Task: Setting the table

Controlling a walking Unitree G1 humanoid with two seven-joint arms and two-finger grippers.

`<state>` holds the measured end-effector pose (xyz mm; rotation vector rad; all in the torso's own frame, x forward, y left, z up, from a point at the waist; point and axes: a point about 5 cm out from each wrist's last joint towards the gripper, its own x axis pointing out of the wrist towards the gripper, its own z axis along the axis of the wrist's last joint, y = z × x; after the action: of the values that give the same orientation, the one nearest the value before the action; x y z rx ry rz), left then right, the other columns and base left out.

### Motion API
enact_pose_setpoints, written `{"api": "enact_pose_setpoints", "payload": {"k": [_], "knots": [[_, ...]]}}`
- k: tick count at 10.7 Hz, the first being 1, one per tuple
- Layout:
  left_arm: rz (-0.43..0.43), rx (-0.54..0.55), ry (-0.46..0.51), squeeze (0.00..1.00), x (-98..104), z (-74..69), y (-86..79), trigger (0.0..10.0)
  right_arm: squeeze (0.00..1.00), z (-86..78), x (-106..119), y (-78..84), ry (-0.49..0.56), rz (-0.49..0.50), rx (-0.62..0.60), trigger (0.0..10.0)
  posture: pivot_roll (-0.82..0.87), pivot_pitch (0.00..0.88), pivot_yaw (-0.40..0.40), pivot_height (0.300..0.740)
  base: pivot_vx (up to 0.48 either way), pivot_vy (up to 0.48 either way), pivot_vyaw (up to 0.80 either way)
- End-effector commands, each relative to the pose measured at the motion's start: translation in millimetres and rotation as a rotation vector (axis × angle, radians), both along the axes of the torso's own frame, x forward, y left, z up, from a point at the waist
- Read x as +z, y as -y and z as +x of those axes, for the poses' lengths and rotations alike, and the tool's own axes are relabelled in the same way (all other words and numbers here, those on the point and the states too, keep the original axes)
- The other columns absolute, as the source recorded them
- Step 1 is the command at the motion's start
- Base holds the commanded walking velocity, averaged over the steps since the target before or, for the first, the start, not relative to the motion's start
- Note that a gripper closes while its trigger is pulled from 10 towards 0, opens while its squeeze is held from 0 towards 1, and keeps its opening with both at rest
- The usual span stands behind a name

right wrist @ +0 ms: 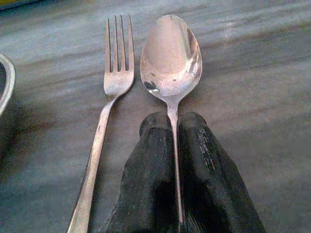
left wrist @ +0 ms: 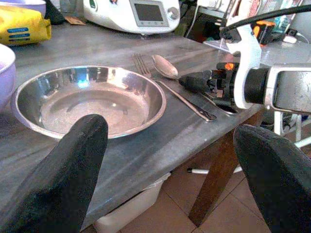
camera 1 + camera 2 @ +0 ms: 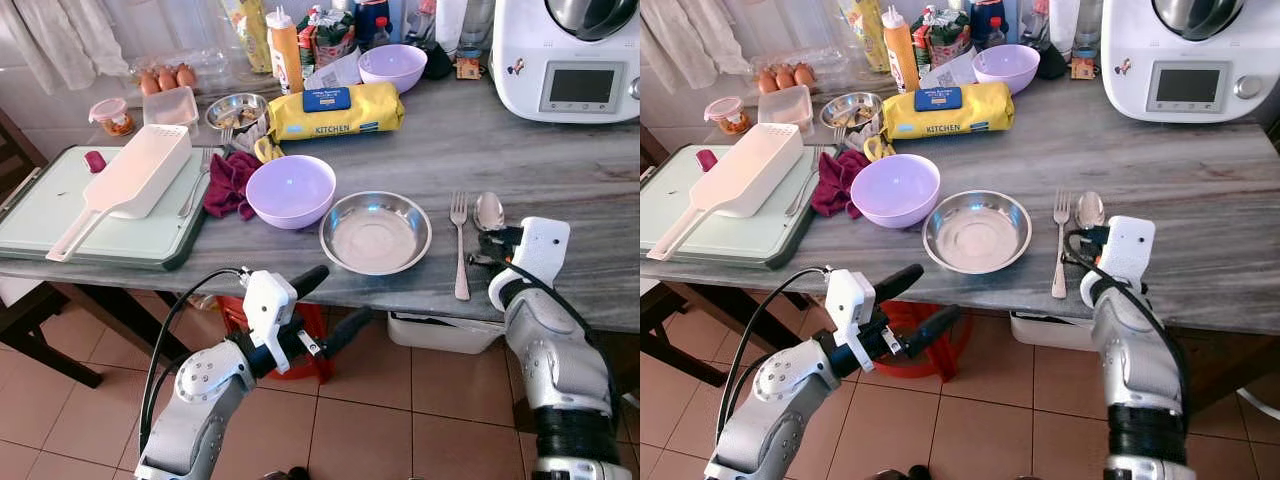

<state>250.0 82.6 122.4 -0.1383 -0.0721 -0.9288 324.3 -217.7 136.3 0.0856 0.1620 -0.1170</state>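
Observation:
A steel bowl [image 3: 375, 233] sits near the front edge of the grey table [image 3: 560, 170]. To its right lie a fork [image 3: 460, 245] and a spoon [image 3: 489, 210], side by side with their handles toward me. My right gripper [image 3: 488, 245] rests on the table, shut on the spoon's handle [image 1: 173, 145]; the spoon's bowl [image 1: 170, 56] lies flat beside the fork [image 1: 116, 73]. My left gripper [image 3: 340, 297] is open just off and above the table's front edge, in front of the steel bowl [image 2: 92, 99], holding nothing. A purple bowl [image 3: 291, 190] stands left of the steel bowl.
A green cutting board [image 3: 60, 215] with a white scoop [image 3: 130, 180] is at the left, with a maroon cloth [image 3: 230, 180] beside it. At the back are a yellow package [image 3: 335, 110], bottles, eggs [image 3: 165, 78], another purple bowl [image 3: 393, 65] and a white kitchen machine [image 3: 570, 60]. A white bin [image 3: 440, 335] stands under the table.

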Motion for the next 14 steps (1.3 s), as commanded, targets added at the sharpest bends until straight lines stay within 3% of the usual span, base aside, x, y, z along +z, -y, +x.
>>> {"api": "enact_pose_setpoints", "payload": {"k": [1, 5, 12, 14], "knots": [[0.011, 0.001, 0.0, 0.0, -0.1, -2.2, -2.4, 10.0, 0.0, 3.5, 3.0, 0.4, 0.015, -0.001, 0.004, 10.0, -0.2, 0.137, 0.127, 0.74, 0.0, 0.0, 0.0], [0.021, 0.01, -0.01, 0.0, -6.8, -0.9, -4.0, 10.0, 0.0, 10.8, 4.3, -2.7, 0.021, -0.002, 0.022, 10.0, -0.19, 0.131, 0.125, 0.74, 0.0, 0.0, 0.0], [0.035, 0.005, -0.019, 0.0, -14.4, -0.8, -5.3, 10.0, 0.0, 1.6, -11.2, -10.5, -0.018, 0.02, 0.027, 10.0, -0.2, 0.135, 0.13, 0.74, 0.0, 0.0, 0.0], [0.036, 0.004, -0.018, 0.0, -14.4, -1.4, -4.9, 10.0, 1.0, 1.9, -10.0, -6.1, -0.015, 0.018, 0.012, 10.0, -0.2, 0.138, 0.129, 0.74, 0.0, 0.0, 0.0]]}}
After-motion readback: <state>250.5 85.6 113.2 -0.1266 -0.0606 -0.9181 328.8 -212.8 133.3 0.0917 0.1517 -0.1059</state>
